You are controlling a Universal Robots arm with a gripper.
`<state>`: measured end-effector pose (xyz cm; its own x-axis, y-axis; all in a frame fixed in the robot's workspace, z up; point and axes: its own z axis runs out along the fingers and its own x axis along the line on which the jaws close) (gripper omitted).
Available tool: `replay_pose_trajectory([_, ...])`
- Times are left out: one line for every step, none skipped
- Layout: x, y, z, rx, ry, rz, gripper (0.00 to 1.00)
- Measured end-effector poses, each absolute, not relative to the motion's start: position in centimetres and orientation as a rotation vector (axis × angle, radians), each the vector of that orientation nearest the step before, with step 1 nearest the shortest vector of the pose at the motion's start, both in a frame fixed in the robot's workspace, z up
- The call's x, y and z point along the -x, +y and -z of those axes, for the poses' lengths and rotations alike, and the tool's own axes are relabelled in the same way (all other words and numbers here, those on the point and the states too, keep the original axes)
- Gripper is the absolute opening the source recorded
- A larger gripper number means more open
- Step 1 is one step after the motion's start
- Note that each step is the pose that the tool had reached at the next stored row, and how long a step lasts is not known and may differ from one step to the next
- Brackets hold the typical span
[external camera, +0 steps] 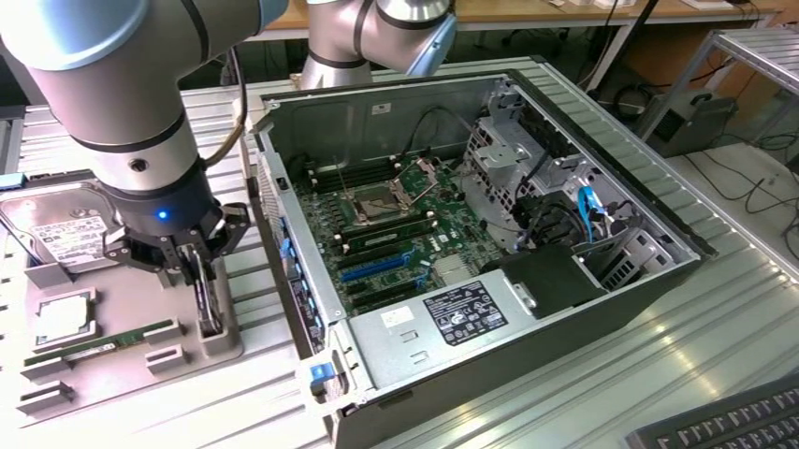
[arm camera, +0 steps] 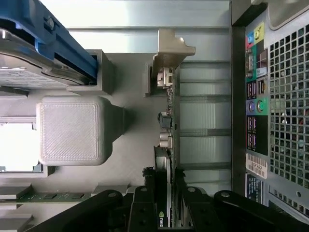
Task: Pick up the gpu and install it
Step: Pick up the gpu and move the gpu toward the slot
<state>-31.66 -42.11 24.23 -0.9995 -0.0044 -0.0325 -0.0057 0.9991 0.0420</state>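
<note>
The gripper (external camera: 196, 269) was at the lower left of the exterior view, down over the gray holder tray (external camera: 125, 365). It was clenched on the gpu (external camera: 209, 311), which stood on its long edge in a slot of that tray, just outside the open computer case (external camera: 374, 108).

In the wrist view the gripper (arm camera: 162, 198) straddled the gpu (arm camera: 163, 166) with a pad against each flat face.

The grip looked narrow and sat near one end of a long card. A lift that was not straight might have wedged the card against the slot walls or let it pivot between the pads. The metal bracket end stood clear of the raised post (arm camera: 169, 53) of the tray. The case's rear wall (arm camera: 285, 121) stood just beside the tray, so a swing at low height could have struck it.

The card was thin, flat and dark, with small silvery connectors along the bracket edge. The tray was matte gray plastic with fine layered ridges and blocky, rounded supports. The case wall was perforated sheet metal carrying coloured ports. In the exterior view a hard drive (external camera: 56, 229) with a white label lay at the left, and a slim green memory stick (external camera: 100, 343) lay lower on the tray. Inside the case was a green motherboard (external camera: 399, 234) with blue slots (external camera: 374, 267).
</note>
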Motion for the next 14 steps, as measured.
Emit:
replay_pose_trajectory([31.7, -42.1, -24.2, 0.018, 3.109, -0.066, 0.26])
replay_pose_trajectory([31.7, -42.1, -24.2, 0.020, 3.109, -0.066, 0.26])
replay_pose_trajectory([31.7, -42.1, -24.2, 0.021, 3.109, -0.066, 0.26])
replay_pose_trajectory([31.7, -42.1, -24.2, 0.021, 3.109, -0.066, 0.26])
replay_pose_trajectory([31.7, -42.1, -24.3, 0.021, 3.109, -0.066, 0.26])
replay_pose_trajectory([31.6, -42.1, -24.3, 0.022, 3.109, -0.066, 0.26])
replay_pose_trajectory([31.6, -42.1, -24.4, 0.022, 3.109, -0.066, 0.26])
replay_pose_trajectory([31.6, -42.1, -24.4, 0.023, 3.109, -0.066, 0.26])
replay_pose_trajectory([31.7, -42.1, -24.6, 0.025, 3.109, -0.066, 0.26])
replay_pose_trajectory([31.7, -42.1, -24.8, 0.026, 3.109, -0.066, 0.26])
replay_pose_trajectory([31.7, -42.1, -25.1, 0.027, 3.109, -0.066, 0.26])
replay_pose_trajectory([31.7, -42.1, -25.4, 0.028, 3.109, -0.066, 0.26])
replay_pose_trajectory([31.7, -42.1, -25.9, 0.029, 3.109, -0.067, 0.26])
replay_pose_trajectory([31.7, -42.1, -26.3, 0.030, 3.109, -0.068, 0.26])
